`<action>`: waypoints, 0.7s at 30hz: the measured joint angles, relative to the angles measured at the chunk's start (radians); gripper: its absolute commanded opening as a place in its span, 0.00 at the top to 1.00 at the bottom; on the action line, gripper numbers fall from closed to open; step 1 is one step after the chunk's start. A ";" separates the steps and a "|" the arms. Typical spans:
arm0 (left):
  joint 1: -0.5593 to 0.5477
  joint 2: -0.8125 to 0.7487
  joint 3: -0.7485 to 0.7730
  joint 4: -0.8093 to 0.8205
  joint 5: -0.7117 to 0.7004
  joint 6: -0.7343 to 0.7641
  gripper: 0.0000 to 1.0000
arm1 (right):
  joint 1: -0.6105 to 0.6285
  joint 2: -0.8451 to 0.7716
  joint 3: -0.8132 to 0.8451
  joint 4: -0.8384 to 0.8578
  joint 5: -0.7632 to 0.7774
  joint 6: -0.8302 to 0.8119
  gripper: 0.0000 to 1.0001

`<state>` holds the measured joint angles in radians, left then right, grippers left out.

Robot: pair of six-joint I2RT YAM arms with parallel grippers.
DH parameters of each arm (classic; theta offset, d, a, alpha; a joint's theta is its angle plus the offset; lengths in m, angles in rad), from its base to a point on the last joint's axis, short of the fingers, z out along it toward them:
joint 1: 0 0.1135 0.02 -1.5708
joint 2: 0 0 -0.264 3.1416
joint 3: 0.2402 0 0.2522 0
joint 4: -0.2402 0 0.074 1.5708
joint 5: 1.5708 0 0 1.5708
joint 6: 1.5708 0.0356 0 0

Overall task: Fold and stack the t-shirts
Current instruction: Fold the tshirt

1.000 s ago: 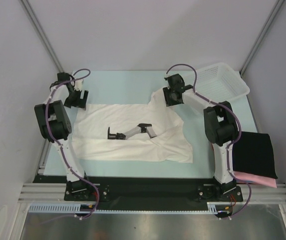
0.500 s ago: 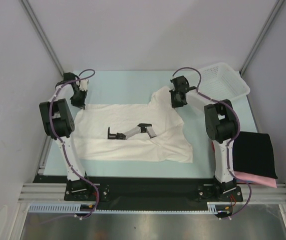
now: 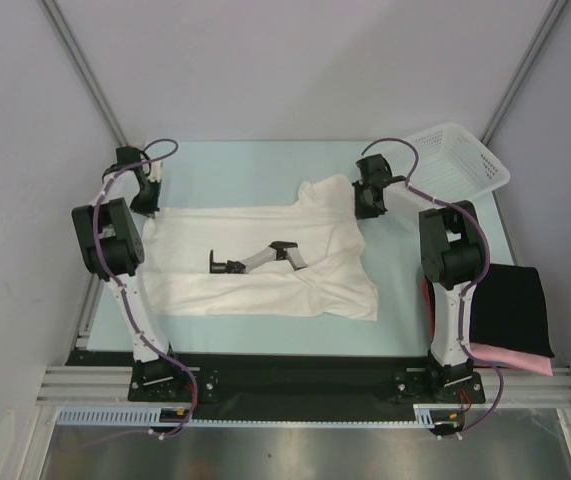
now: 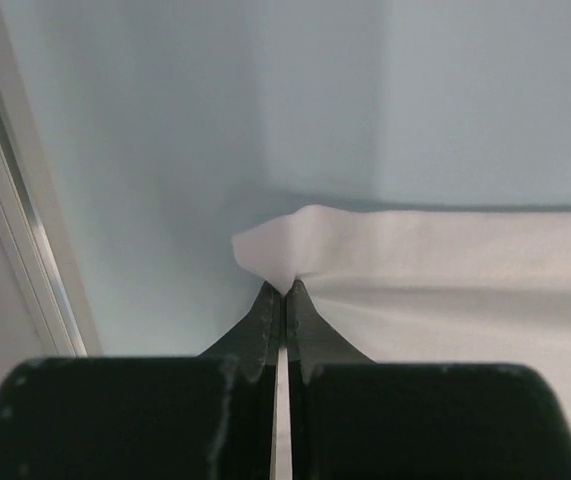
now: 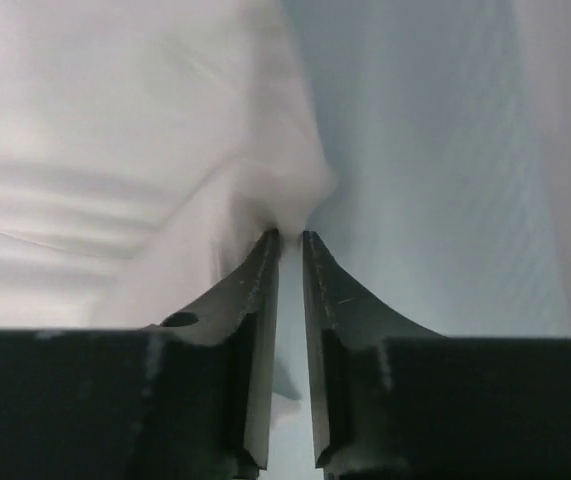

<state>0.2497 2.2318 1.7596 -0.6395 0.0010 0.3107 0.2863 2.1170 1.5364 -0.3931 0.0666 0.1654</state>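
A plain white t-shirt (image 3: 265, 280) lies spread on the pale blue table (image 3: 245, 165), with a dark print (image 3: 255, 262) near its middle. At the shirt's far left corner my left gripper (image 3: 151, 204) is shut on a pinch of the white cloth (image 4: 295, 235), which bunches at its closed tips (image 4: 287, 290). My right gripper (image 3: 369, 203) is letting go of the far right corner. Its fingers (image 5: 290, 238) are nearly together, with the white cloth (image 5: 125, 150) loose at their tips. A black folded t-shirt (image 3: 510, 308) rests on a pink one (image 3: 520, 362) at the right front.
A white mesh basket (image 3: 457, 168) stands at the back right, close behind the right arm. A metal rail (image 4: 15, 230) runs along the table's left edge, next to the left gripper. White walls close in the back and both sides.
Both grippers have shut on the shirt's far corners, and the right one is now letting go. The right gripper moved rightward and drew the far edge straighter. The basket shifted a little to the right.
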 measured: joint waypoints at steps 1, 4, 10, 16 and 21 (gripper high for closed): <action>0.003 0.000 0.000 0.002 0.001 0.000 1.00 | 0.001 0.000 0.000 0.000 -0.005 0.001 0.57; 0.013 -0.001 -0.006 0.017 0.002 0.004 1.00 | 0.002 -0.010 -0.001 -0.006 -0.019 -0.014 0.49; 0.017 -0.034 -0.069 0.070 0.000 0.018 1.00 | 0.008 -0.108 -0.047 -0.002 -0.033 0.006 0.50; 0.014 -0.038 -0.078 0.085 -0.006 0.029 1.00 | 0.016 -0.227 -0.153 0.066 -0.111 0.029 0.49; 0.014 -0.039 -0.079 0.085 -0.006 0.031 1.00 | 0.036 -0.233 -0.245 0.131 -0.219 0.016 0.43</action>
<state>0.2638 2.1933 1.6810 -0.5549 -0.0055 0.3412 0.3222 1.8835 1.2919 -0.2619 -0.1528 0.1814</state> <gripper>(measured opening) 0.014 0.540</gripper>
